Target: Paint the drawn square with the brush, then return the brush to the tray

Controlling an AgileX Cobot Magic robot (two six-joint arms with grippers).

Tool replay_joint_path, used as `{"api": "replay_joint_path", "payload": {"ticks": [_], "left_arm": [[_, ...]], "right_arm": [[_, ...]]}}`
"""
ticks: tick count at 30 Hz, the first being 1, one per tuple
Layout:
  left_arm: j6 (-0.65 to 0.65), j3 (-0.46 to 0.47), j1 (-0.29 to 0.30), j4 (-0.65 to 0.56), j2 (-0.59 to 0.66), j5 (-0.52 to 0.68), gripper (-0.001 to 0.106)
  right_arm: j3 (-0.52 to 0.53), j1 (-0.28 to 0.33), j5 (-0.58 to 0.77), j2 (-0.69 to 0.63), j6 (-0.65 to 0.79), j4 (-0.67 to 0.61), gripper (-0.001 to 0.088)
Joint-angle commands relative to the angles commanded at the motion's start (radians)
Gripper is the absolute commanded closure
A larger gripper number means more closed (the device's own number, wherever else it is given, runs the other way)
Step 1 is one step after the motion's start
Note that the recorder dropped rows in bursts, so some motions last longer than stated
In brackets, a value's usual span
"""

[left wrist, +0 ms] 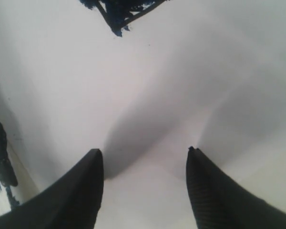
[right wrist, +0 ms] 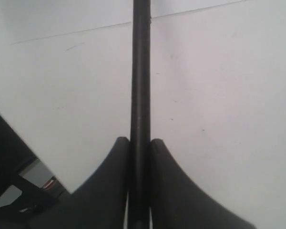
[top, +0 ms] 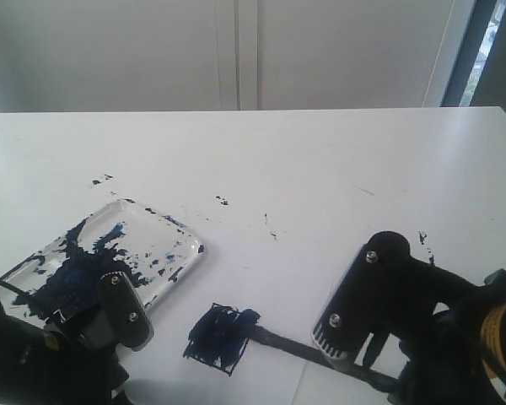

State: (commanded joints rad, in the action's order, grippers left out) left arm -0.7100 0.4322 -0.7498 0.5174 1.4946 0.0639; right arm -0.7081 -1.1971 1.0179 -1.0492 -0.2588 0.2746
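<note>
Right wrist view, nearest of all: right gripper (right wrist: 140, 143) clenched on the brush (right wrist: 141, 71), jaws pressed to both sides of the black shaft, handle running straight out ahead over white paper (right wrist: 219, 95). Held low and almost flat across the sheet, judging by the exterior view, probably to drag the tip sideways through the paint rather than dab it.

Alongside, left gripper (left wrist: 144, 151) released, jaws spread wide above bare paper and grasping nothing. Held up near the front edge, seemingly so as not to foul the strokes.

Just beyond both arms, the drawn square (top: 222, 337), smeared dark blue over most of its inside. Brush tip touching it on the side toward the right arm, a few streaks spilling slightly past the outline. Painting judged close to finished; the return of the brush not yet done.

Farther back and toward the left arm, the tray (top: 173, 239): clear, blotched with blue-black paint, lying flat on the table, apart from the square and seemingly placed within easy reach for that return.

Beyond it, scattered paint specks (top: 223, 201) on the white tabletop (top: 320, 152), then a pale wall (top: 110, 51) behind.
</note>
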Motion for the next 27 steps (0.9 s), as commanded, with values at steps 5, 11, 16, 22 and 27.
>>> {"api": "replay_joint_path", "payload": {"ticks": [5, 11, 16, 22, 27], "left_arm": [[0.0, 0.0, 0.0, 0.0, 0.0, 0.0, 0.047], [0.0, 0.0, 0.0, 0.0, 0.0, -0.002, 0.047], [0.0, 0.0, 0.0, 0.0, 0.0, -0.002, 0.047], [0.0, 0.0, 0.0, 0.0, 0.0, -0.004, 0.047], [0.0, 0.0, 0.0, 0.0, 0.0, -0.004, 0.047]], "right_arm": [[0.0, 0.0, -0.002, 0.0, 0.0, -0.011, 0.0868], [0.0, 0.0, 0.005, 0.0, 0.044, -0.1, 0.0868], [0.0, 0.0, 0.019, 0.0, 0.082, -0.155, 0.0868], [0.0, 0.0, 0.023, 0.0, 0.126, -0.204, 0.0868], [0.0, 0.0, 0.023, 0.0, 0.126, -0.204, 0.0868]]}}
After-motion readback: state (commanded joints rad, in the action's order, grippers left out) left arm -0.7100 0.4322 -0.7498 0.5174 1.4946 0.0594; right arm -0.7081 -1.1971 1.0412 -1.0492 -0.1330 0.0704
